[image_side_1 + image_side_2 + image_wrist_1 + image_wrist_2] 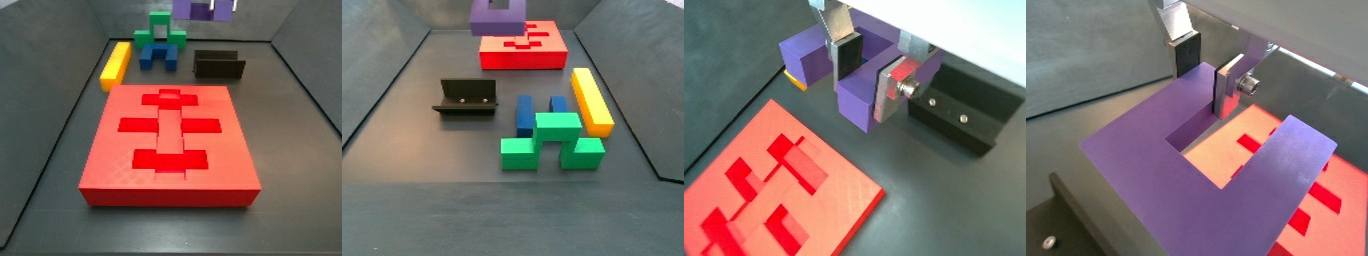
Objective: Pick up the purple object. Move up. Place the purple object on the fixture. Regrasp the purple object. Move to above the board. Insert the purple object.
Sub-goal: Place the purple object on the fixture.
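My gripper is shut on one prong of the purple object, a U-shaped block. The dark-padded finger stands in the notch and the silver finger lies on the prong's outer face, as the first wrist view shows. In a wrist view the purple object fills the frame, with the red board showing through the notch. Both side views show the purple object hanging high in the air. The black fixture stands bare on the floor below. The board lies flat, its cross-shaped cut-outs open.
A yellow bar, a blue arch block and green blocks stand together beside the fixture. Grey sloping walls enclose the dark floor.
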